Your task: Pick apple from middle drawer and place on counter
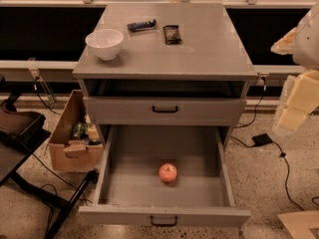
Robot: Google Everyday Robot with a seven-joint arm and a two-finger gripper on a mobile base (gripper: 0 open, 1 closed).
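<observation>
The apple (168,173) is small, round and red-orange. It lies on the floor of the middle drawer (122,183), near the middle and towards the front. That wide grey drawer is pulled fully open, and its front panel has a small black handle (164,221). The counter (209,49) is the flat grey top of the cabinet. My gripper (294,114) hangs at the right edge of the view, right of the cabinet and above the floor. It is far from the apple and holds nothing I can see.
On the counter stand a white bowl (104,43), a dark flat object (141,25) and a dark packet (172,34). A shallower drawer front (164,110) is closed above. A cardboard box (75,142) sits at the left, and cables (279,156) lie on the floor at the right.
</observation>
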